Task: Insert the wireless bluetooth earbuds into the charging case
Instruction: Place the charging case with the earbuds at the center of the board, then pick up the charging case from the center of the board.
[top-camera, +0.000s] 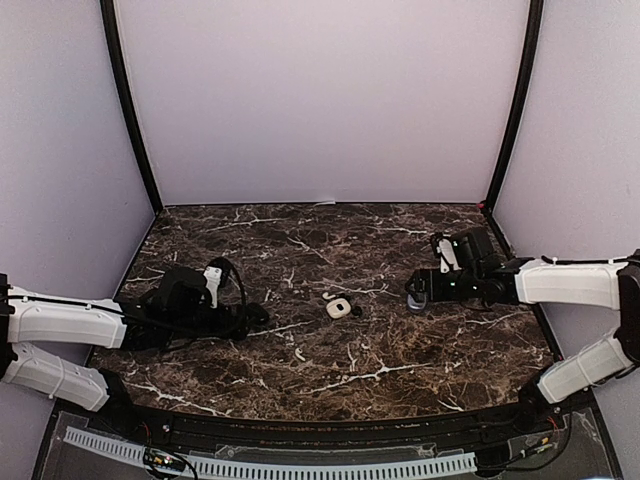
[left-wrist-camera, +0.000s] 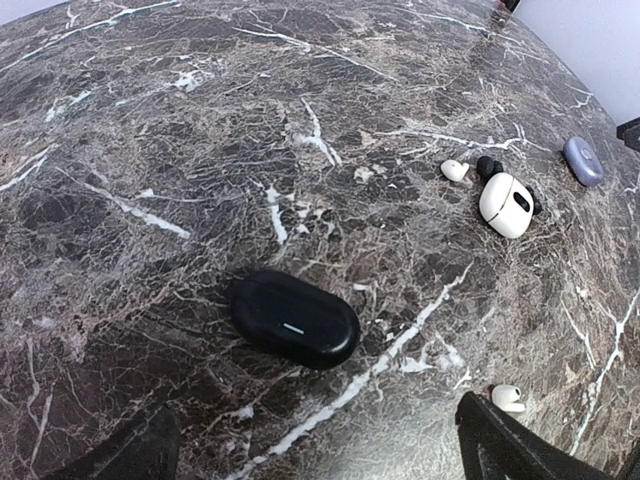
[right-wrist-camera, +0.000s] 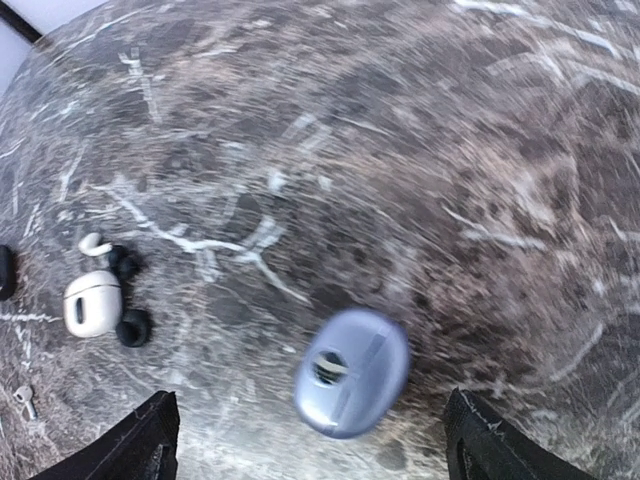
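Top external view: white charging case (top-camera: 338, 307) sits about mid-table and looks shut. Buds cluster round it: white earbud (top-camera: 326, 296) just beside at its 11 o'clock, dark earbud (top-camera: 357, 311) just beside at 3 o'clock. Stray white earbud (top-camera: 298, 354) lies apart at 7 o'clock. No bud is seen inside any case, so the task looks barely begun.

Lavender case (right-wrist-camera: 350, 372) is well out at 3 o'clock. It lies flat between the fingers of the right gripper (right-wrist-camera: 315, 450), touching neither. Jaws are wide and hold nothing; that wrist view is blurred. Black case (left-wrist-camera: 295, 318) is out at 9 o'clock, just ahead of the left gripper (left-wrist-camera: 315, 460), which is also fully spread and empty.

My guess is that each arm is at its own case so it can steady or open it. All the lids look closed and need opening first.

Tabletop (top-camera: 400, 370) is dark brown marble print with white veins. It's hard and flat. White buds blend into the veins and are easy to miss. Plain pale walls (top-camera: 320, 100) stand on three sides, with black corner posts (top-camera: 130, 110).
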